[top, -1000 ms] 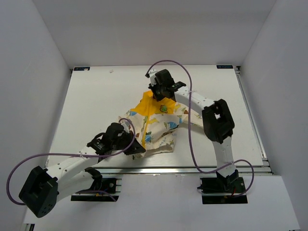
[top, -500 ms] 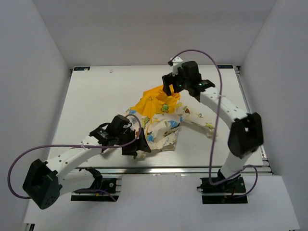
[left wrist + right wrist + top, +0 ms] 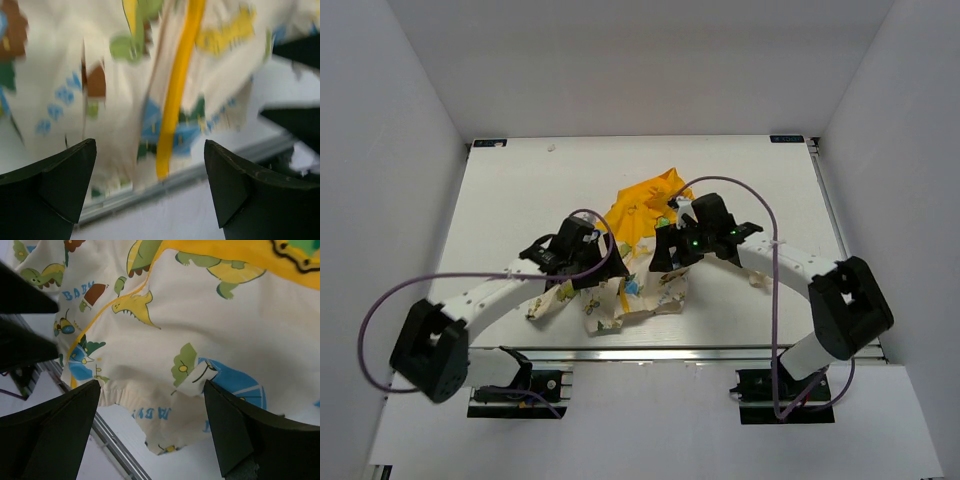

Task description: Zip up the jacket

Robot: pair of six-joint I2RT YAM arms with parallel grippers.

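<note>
The jacket lies crumpled mid-table, cream with dinosaur prints, its yellow hood toward the far side. My left gripper hovers over its left part, open and empty. In the left wrist view the yellow zipper band runs down the blurred fabric between the black fingers. My right gripper hangs over the jacket's right part, also open. Its wrist view shows the printed fabric and hem just beyond the open gripper; nothing is held.
The table's metal rail runs along the near edge, close to the jacket's hem, and shows in the right wrist view as the rail. One sleeve trails left, another sleeve under the right arm. White walls enclose the table.
Both grippers have opened and let go of the jacket. The right arm came from the hood toward the near side; the left moved toward the far side. The jacket has dropped and shifted.
</note>
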